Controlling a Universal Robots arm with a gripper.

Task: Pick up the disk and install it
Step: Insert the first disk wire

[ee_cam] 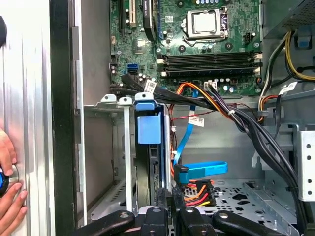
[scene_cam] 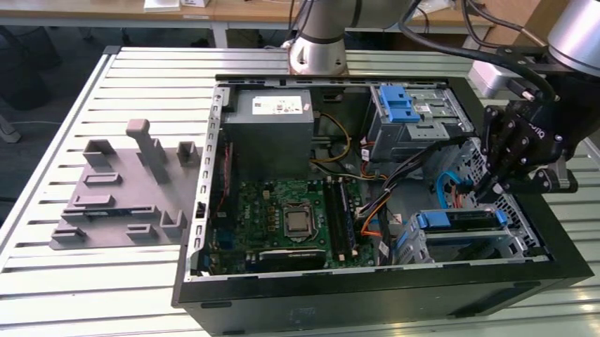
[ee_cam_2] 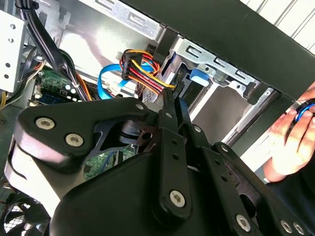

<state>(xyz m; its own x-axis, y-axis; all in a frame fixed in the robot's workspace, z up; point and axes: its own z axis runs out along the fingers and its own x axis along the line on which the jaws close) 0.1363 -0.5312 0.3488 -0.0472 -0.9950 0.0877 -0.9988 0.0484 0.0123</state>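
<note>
**Q:** Where is the disk?

**A:** The disk [scene_cam: 457, 220] is in the lower right of the exterior view. It is slotted into a silver drive cage [scene_cam: 513, 246], with its blue carrier uppermost.

**Q:** And the tool?

**A:** The tool [scene_cam: 491, 188] hangs close above the disk, fingers nearly closed and gripping a cable.

**Q:** How would the disk handle?

**A:** Likely stiff, fairly heavy and sensitive to knocks. The blue carrier's edges look like the safest hold.

**Q:** What else is inside?

**A:** The open computer case [scene_cam: 375, 298] on the table [scene_cam: 112, 281] also holds a green motherboard [scene_cam: 281, 221], a grey power supply [scene_cam: 272, 119] and cables.
</note>
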